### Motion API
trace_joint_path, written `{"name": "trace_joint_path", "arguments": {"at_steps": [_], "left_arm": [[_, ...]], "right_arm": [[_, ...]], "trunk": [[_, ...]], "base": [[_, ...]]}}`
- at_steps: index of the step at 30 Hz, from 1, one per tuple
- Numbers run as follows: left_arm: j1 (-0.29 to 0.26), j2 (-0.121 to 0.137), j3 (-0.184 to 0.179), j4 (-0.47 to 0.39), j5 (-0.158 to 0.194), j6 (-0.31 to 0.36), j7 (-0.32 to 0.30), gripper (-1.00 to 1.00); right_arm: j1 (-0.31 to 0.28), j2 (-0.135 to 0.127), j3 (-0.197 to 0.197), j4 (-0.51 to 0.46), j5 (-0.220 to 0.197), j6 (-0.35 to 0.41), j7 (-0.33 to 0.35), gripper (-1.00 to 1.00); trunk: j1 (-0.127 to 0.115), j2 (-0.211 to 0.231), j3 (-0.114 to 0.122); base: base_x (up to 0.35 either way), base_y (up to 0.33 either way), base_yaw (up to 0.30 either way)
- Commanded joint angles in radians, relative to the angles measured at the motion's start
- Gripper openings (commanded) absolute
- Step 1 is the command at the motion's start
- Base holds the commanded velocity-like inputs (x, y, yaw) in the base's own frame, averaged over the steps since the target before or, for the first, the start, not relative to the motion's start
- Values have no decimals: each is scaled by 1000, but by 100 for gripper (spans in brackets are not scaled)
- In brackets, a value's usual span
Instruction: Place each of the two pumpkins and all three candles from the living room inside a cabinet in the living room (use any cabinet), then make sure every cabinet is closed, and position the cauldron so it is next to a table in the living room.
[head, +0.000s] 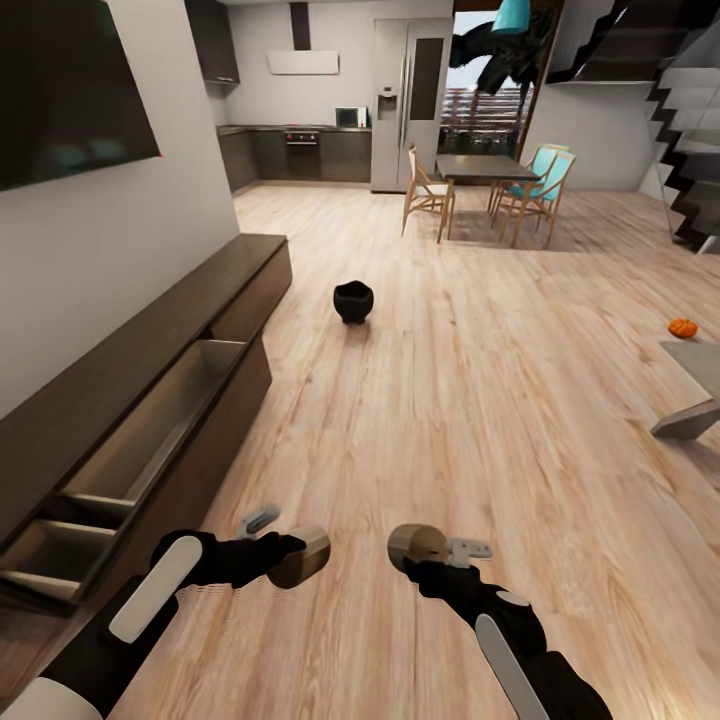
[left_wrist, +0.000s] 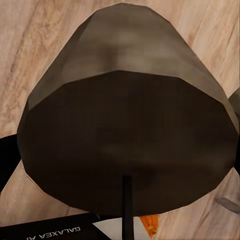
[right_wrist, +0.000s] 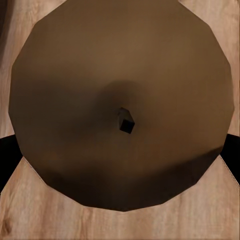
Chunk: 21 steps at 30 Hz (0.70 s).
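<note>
Living room, seen from the robot's head: the left gripper (head: 300, 556) is clamped around 1 olive-beige candle (head: 303, 558), and the right gripper (head: 425, 550) grips a 2nd candle (head: 414, 546), both held low over the pale wooden floor (head: 450, 420) in front of the robot. In the left wrist view the left candle (left_wrist: 127, 115) looms close, its dark wick pointing toward the camera; in the right wrist view the other candle (right_wrist: 122, 102) presents its round face with a small dark wick at the centre, and black gripper parts edge it on both sides.

Along the wall on the robot's left runs the long dark-brown cabinet (head: 150, 350), with 1 wide drawer (head: 160, 420) pulled out to show a pale interior and a 2nd compartment (head: 55, 555) open nearer the robot. The black cauldron (head: 353, 300) stands on the floor farther ahead, near the cabinet's far end and apart from it. At the right edge, 1 orange pumpkin (head: 683, 327) sits on the floor just beyond the edge of a low grey table (head: 700, 365). Behind, a dining table (head: 485, 167) with chairs and a kitchen complete the room.
</note>
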Motion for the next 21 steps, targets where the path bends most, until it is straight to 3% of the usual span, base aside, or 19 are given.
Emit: {"name": "trace_joint_path", "arguments": {"at_steps": [1,21], "left_arm": [[-1,1,-2,-1,15,-2,9,-100],[-1,1,-2,-1,14,-2,9,-100]], "right_arm": [[-1,-1,3,-2,-11,2,-9,-100],[-1,-1,3,-2,-11,0,-9,-100]], "trunk": [[0,0,-1],[0,0,-1]], "base": [[330,0,0],[331,0,0]]}}
